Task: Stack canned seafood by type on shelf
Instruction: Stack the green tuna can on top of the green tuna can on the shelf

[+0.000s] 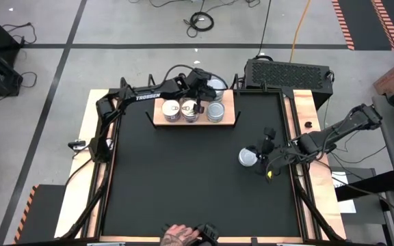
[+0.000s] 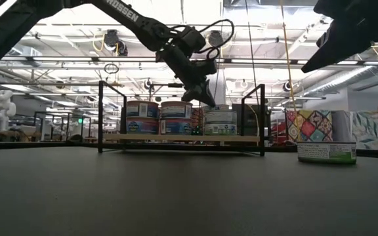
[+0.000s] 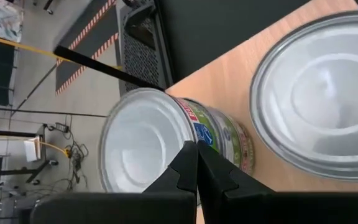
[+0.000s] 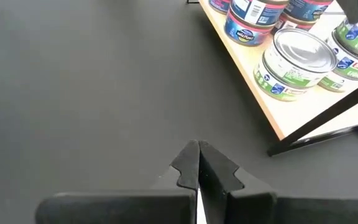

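The shelf is a light wooden board with black rods at the table's far side. On it stand two stacks of two white-topped tins with blue labels, and two stacks of two silver-topped tins with green labels, one nearer and one behind it. Another silver-topped tin stands alone on the black tabletop at the right. My left gripper is shut, slanting down over the far silver tin. My right gripper is shut, raised above the table next to the lone tin. My left gripper comes slanting down from above with shut fingers. Its fingertips stand at the upper side of the far silver tin, just under its rim. Whether they touch the tin I cannot tell. The tin stands upright on another tin.
A black vented box sits just beyond the table's far right corner. A person's hand rests at the table's near edge. Wooden strips run along both table sides. The middle of the black tabletop is bare.
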You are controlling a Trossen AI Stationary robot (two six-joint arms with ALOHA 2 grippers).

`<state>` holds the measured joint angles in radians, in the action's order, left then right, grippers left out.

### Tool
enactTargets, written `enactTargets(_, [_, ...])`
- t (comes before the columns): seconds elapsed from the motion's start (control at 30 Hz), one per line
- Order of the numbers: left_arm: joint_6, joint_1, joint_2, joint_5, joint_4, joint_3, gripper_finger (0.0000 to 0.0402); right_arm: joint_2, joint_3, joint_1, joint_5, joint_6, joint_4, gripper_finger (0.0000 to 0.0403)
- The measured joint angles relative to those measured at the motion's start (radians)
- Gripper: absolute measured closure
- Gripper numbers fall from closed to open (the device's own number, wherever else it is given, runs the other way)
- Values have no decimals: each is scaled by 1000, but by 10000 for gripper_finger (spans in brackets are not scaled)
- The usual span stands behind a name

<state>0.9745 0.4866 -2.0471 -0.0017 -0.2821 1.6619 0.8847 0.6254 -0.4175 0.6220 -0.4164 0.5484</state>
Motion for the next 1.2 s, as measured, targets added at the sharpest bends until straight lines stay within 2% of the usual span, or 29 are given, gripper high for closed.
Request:
enactTargets(0.8, [2,-17,-8,-11,2,0,400,1,0,13,0,43,-6,403])
enactTargets(1.0, [2,-19,-8,-15,6,0,371,1,0,13,0,43,-6,403])
enactTargets(1.2, [-15,-33,-8,-99,17,0,335,1,0,13,0,43,-3,403])
